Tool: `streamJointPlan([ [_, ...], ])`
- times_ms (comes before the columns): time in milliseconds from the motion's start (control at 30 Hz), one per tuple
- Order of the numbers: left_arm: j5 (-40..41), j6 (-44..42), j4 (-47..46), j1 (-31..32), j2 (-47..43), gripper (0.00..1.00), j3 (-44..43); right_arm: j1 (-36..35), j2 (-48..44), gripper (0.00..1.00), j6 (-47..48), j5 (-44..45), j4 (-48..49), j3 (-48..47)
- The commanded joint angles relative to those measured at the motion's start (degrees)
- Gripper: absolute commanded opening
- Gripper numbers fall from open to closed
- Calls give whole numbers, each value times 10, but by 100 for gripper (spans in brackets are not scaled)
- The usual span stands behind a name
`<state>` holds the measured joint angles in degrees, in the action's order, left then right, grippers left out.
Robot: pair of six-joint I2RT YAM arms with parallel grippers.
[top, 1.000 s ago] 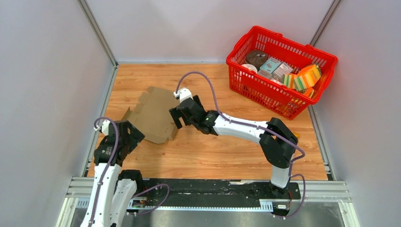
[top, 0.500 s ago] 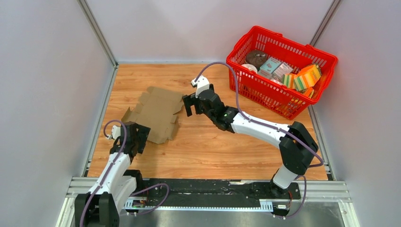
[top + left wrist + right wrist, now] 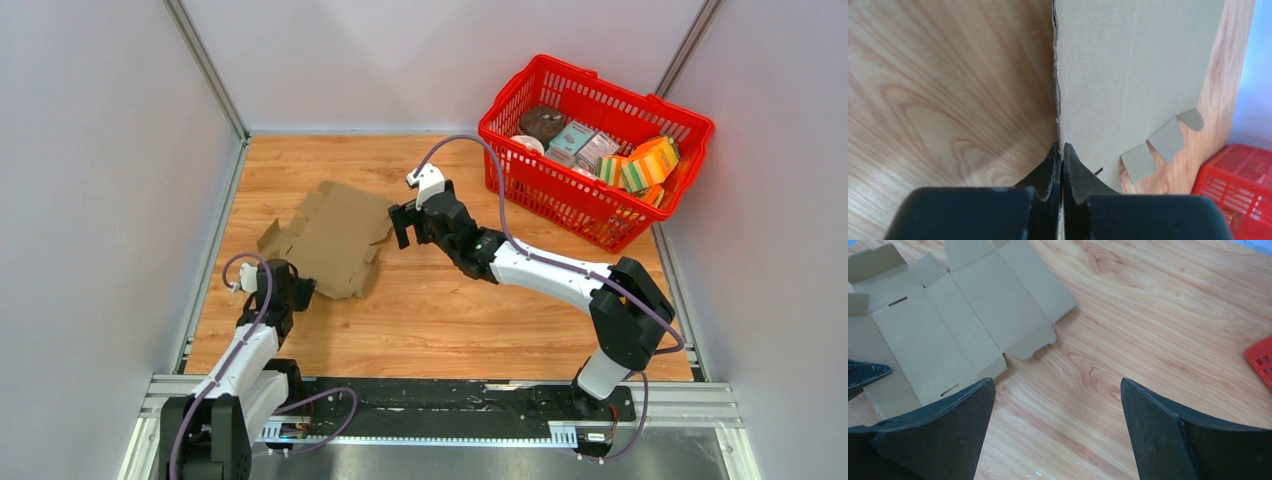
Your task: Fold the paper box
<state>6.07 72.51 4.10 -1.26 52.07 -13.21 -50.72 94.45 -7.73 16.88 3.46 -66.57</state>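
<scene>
From above, the paper box (image 3: 330, 238), a flat brown die-cut cardboard sheet with notched flaps, is lying unfolded on the pale wood-grain table (image 3: 450, 310), stretching between the left gripper (image 3: 292, 290) at its near edge and the right gripper (image 3: 404, 222) hovering just beside its far right corner. Through the left wrist camera, the black jaws are pinching shut on the sheet's thin corrugated edge, which is running straight ahead of them; through the right wrist camera, the matte black jaws are standing wide apart on nothing, the creased, slotted sheet lying ahead and to their left
</scene>
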Motion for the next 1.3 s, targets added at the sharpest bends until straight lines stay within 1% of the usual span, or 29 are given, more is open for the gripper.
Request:
streamJointPlan([
  [0, -7, -89, 25, -3, -61, 1, -29, 2, -14, 100, 14, 5, 33, 0],
  [33, -11, -128, 54, -2, -70, 0, -51, 4, -14, 100, 22, 3, 33, 0],
  [100, -30, -170, 77, -2, -96, 0, -86, 5, -15, 100, 28, 1, 32, 2],
  [133, -38, -212, 102, -3, -104, 0, -100, 6, -16, 100, 32, -7, 31, 3],
  [200, -58, -256, 127, -2, -118, 0, -127, 15, -19, 100, 38, -21, 26, 4],
  [233, -77, -299, 159, -2, -120, 0, -158, 19, -21, 100, 39, -46, 23, 3],
  [267, -89, -321, 171, -3, -120, 0, -174, 23, -23, 100, 50, -59, 17, 2],
  [300, -117, -343, 182, -3, -115, 0, -203, 29, -29, 100, 59, -71, 8, 0],
  [333, -131, -386, 210, -2, -110, 0, -219, 32, -31, 100, 67, -99, 1, -2],
  [367, -142, -408, 225, -3, -104, 0, -234, 34, -35, 100, 94, -114, -6, -6],
  [433, -190, -465, 259, -3, -82, 0, -273, 37, -44, 100, 118, -155, -53, -32],
  [500, -223, -495, 293, -2, -56, 0, -307, 38, -51, 100, 158, -201, -89, -52],
  [533, -239, -518, 298, -2, -48, 0, -317, 39, -52, 100, 169, -239, -94, -71],
  [600, -277, -546, 311, -3, -24, 0, -339, 46, -46, 100, 202, -279, -121, -97],
  [633, -290, -553, 312, -2, -18, 0, -343, 48, -38, 100, 210, -325, -140, -120],
  [667, -306, -562, 314, -3, -13, 0, -349, 52, -24, 100, 220, -347, -155, -157],
  [700, -337, -576, 315, -2, -1, 0, -356, 57, -14, 100, 228, -364, -176, -175],
  [767, -367, -593, 323, -3, 14, 0, -368, 60, 13, 100, 263, -397, -197, -218],
  [833, -409, -609, 330, -2, 35, 0, -378, 65, 30, 100, 279, -399, -212, -237],
  [867, -420, -612, 332, -2, 41, 0, -380, 66, 37, 100, 279, -397, -210, -240],
  [900, -428, -617, 335, -1, 55, 0, -381, 69, 44, 100, 274, -386, -187, -233],
  [1067, -444, -618, 323, 2, 83, 0, -379, 75, 70, 100, 272, -321, -164, -230],
  [1133, -462, -613, 316, 5, 94, 0, -382, 76, 82, 100, 277, -316, -162, -231],
  [1267, -473, -615, 317, 10, 109, 0, -393, 78, 104, 99, 271, -324, -141, -234],
])
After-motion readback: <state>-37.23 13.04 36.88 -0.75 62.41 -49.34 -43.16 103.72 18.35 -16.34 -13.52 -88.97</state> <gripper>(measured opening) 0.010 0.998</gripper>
